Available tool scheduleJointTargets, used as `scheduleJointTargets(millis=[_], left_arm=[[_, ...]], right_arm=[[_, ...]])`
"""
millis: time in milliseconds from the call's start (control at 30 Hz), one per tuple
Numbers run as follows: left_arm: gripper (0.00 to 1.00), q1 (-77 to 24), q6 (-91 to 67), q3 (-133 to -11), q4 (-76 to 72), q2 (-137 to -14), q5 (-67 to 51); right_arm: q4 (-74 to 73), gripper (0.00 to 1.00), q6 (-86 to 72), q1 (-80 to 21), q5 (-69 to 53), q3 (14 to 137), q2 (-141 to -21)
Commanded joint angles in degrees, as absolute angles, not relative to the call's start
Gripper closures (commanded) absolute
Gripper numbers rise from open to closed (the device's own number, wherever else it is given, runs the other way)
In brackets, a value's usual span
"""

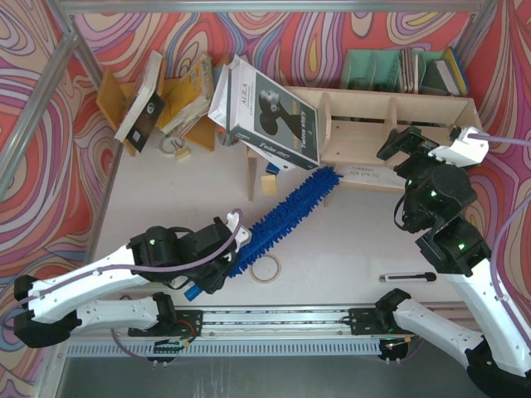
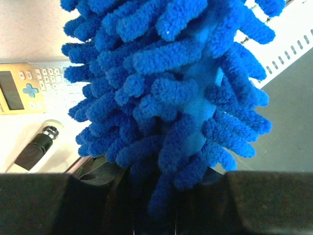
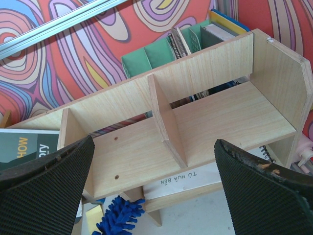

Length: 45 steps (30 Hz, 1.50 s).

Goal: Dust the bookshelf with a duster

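Left gripper (image 1: 227, 255): clamped on duster (image 1: 286, 217), fluff reaching ahead of it.
Right gripper (image 1: 401, 145): jaws wide, empty, bookshelf (image 1: 415, 108) just ahead.

The left gripper (image 1: 231, 251) was clamped tight, its arm stretched low behind it — the right gripper (image 3: 154, 144) stood wide open, its arm bent behind it.

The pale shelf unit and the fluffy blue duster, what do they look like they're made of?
The pale wooden bookshelf looks like plywood or laminated board, matt, with visible grain and bare cut edges. The fluffy bright-blue duster seems microfibre chenille: soft, nubby strands.
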<state>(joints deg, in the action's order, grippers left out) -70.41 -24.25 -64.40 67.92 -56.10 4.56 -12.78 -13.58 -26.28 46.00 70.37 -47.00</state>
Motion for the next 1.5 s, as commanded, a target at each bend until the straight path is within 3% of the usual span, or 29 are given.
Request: scheduleJointTargets(millis=[0, 533, 733, 1233, 1467], left_arm=[[1.0, -70.29, -24.3, -64.11, 63.14, -57.1, 3.65], [1.0, -70.29, -24.07, -71.89, 74.52, -51.92, 10.27], [1.0, -70.27, -22.48, -70.56, 69.26, -50.81, 5.93], [1.0, -70.3, -23.09, -64.15, 61.07, -63.14, 1.8], [1.0, -70.27, -22.5, -70.26, 66.32, -56.71, 6.52]], right_arm=[[-12.99, 0.01, -14.41, -26.32, 46.22, 69.8, -46.61], [-13.42, 0.01, -15.07, -26.36, 45.8, 69.68, -46.46], [-13.6, 0.01, -15.3, -26.36, 45.61, 69.92, -46.68], [-13.76, 0.01, -15.47, -26.37, 45.53, 70.14, -46.61], [-13.52, 0.01, -15.13, -26.31, 45.85, 69.73, -46.37]])
